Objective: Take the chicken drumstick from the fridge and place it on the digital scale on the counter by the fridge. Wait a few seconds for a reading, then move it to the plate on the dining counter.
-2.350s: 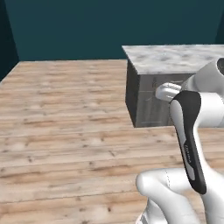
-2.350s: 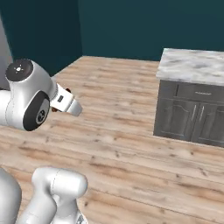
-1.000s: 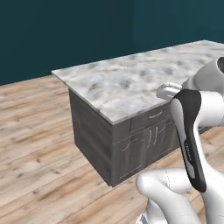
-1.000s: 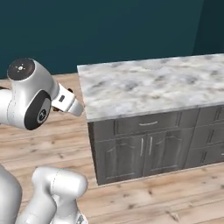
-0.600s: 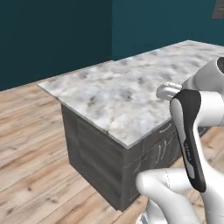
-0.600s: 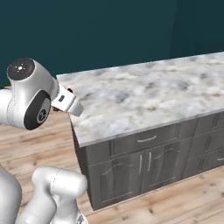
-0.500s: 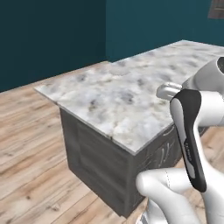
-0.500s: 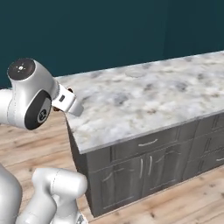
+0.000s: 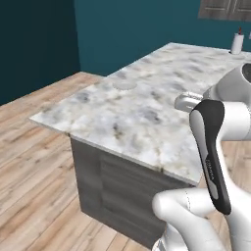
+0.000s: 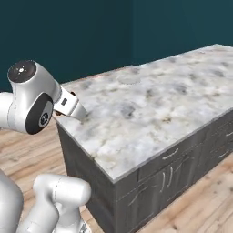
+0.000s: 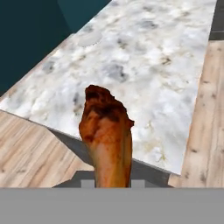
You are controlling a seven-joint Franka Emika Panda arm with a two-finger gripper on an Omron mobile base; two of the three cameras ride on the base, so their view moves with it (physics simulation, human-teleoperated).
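One white arm folds close above its base, its claw pinching the chicken drumstick by the thin end, thick end outward. Beyond lies the marble surface of the dining counter.

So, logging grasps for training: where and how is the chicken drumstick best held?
By the thin bone end, from below: in the hand view the chicken drumstick stands upright with its thick meaty end up and its narrowing shaft running down toward the fingertips.
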